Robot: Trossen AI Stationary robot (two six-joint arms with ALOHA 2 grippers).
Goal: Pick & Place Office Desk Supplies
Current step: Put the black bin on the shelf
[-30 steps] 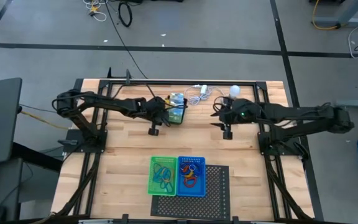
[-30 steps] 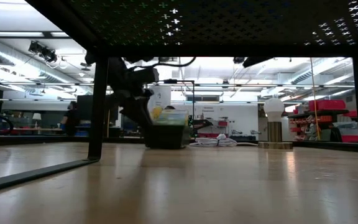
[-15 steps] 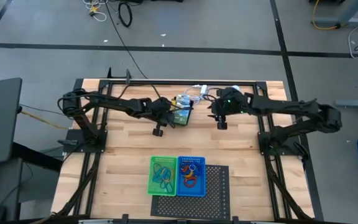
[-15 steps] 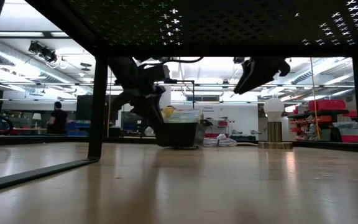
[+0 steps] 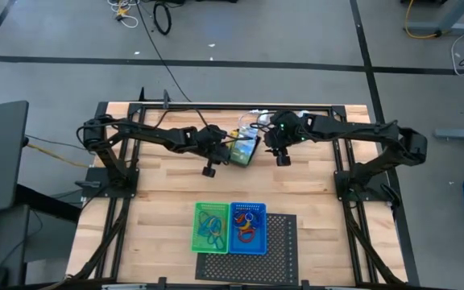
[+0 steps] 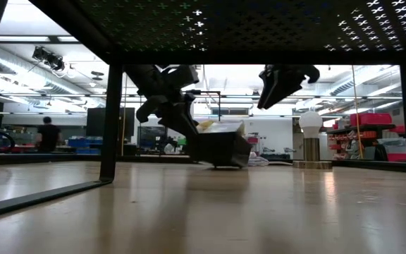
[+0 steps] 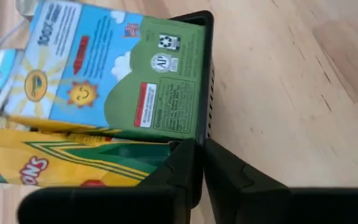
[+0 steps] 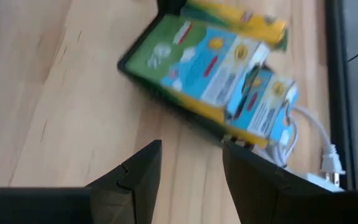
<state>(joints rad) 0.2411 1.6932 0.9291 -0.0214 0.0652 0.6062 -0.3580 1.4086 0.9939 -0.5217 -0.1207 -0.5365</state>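
A black tray (image 5: 246, 151) holding a green-and-blue crayon box (image 7: 129, 74) and a yellow crayon box (image 7: 55, 165) sits tilted at the far middle of the table. In the low view the tray (image 6: 220, 149) rests on its lower edge, with its left side raised. My left gripper (image 7: 199, 146) is shut on the tray's wall, at the tray's left in the high view. My right gripper (image 8: 190, 158) hangs open above the table, just right of the tray (image 8: 166, 87), and touches nothing. My left gripper pinches the tray's side wall at a corner (image 7: 201, 134). One finger lies inside over the crayon boxes and the other outside. The fingers slant down from the table's left. The tray is tipped, its held side raised and its lower edge (image 6: 224, 166) on the table.
A green tray (image 5: 210, 227) and a blue tray (image 5: 247, 228) with coloured loops stand near the front edge, beside a black perforated sheet (image 5: 279, 242). A white cable (image 5: 256, 121) lies behind the black tray. A bulb on a round base (image 6: 310, 130) stands at the far right.
My left gripper has moved toward the table's right with the black tray, which has slid that way and tipped up on its lower edge. My right gripper has swung toward the table's left, coming down close beside the tray, still open.
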